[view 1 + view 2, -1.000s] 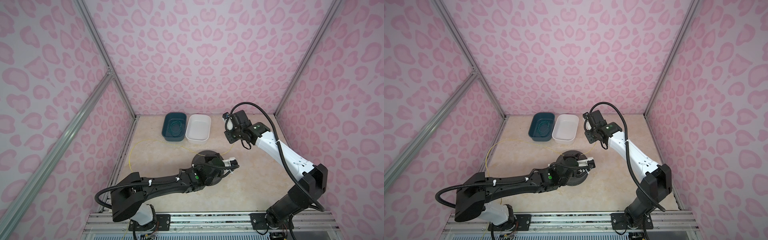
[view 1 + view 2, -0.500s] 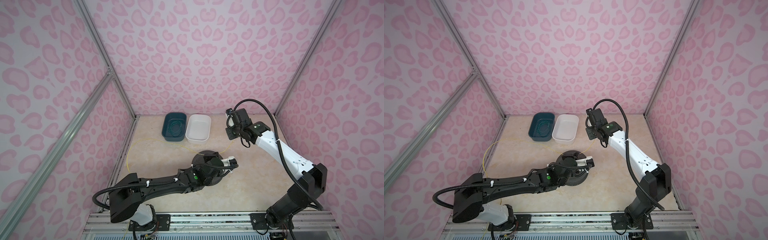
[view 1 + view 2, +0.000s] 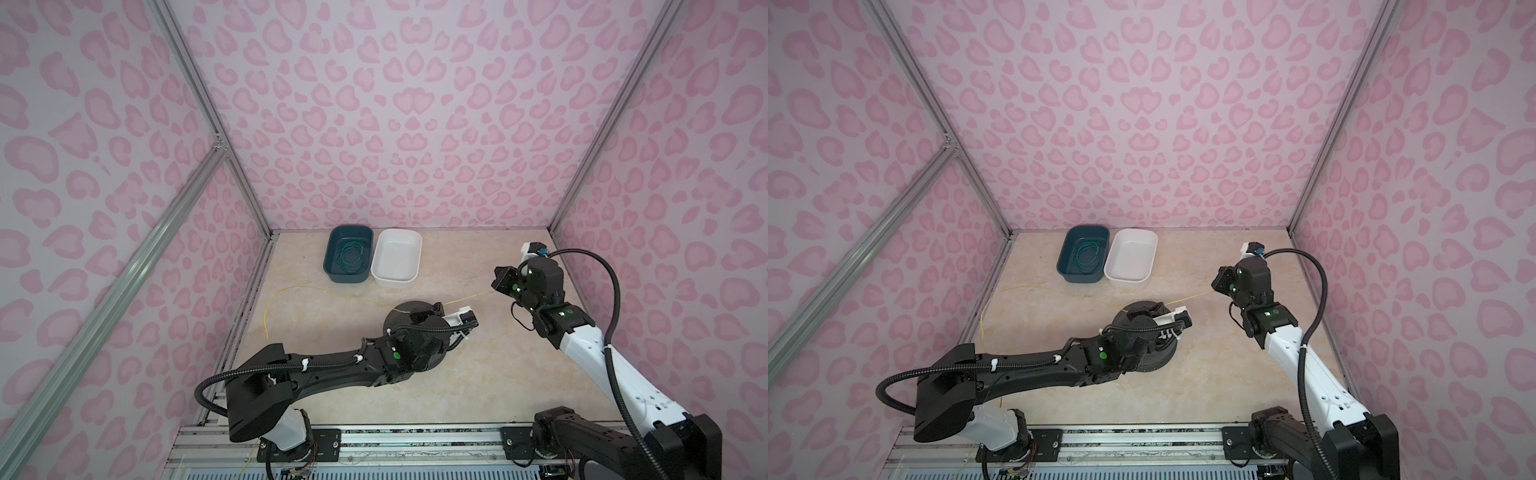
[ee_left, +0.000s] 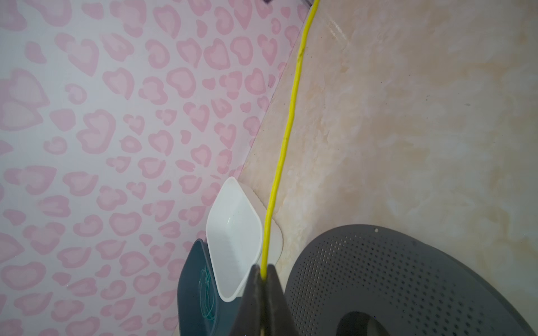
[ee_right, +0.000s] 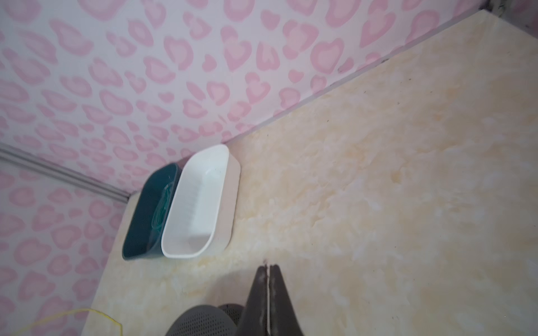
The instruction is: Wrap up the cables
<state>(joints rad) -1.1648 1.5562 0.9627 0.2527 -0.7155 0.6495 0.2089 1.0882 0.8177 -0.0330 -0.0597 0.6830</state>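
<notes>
The cable (image 3: 332,292) is a thin yellow wire that loops on the floor at the left and runs right to a dark perforated disc (image 3: 401,312). My left gripper (image 3: 436,309) hangs over that disc, shut on the cable (image 4: 279,163), which leaves its fingertips (image 4: 256,279). From there the wire stretches straight to my right gripper (image 3: 497,287), whose jaws are shut at its far end. In the right wrist view the right gripper (image 5: 267,266) shows pressed-together jaws with no yellow visible between them. Both top views show the same taut line (image 3: 1192,297).
A teal bin (image 3: 331,253) holding a coil of green wire stands at the back. A white bin (image 3: 377,266) stands against its right side. Patterned walls close in the table on three sides, and a metal rail (image 3: 374,436) runs along the front.
My right gripper has shut and moved right, drawing the yellow cable straight. The left gripper stays shut on the cable over the disc.
</notes>
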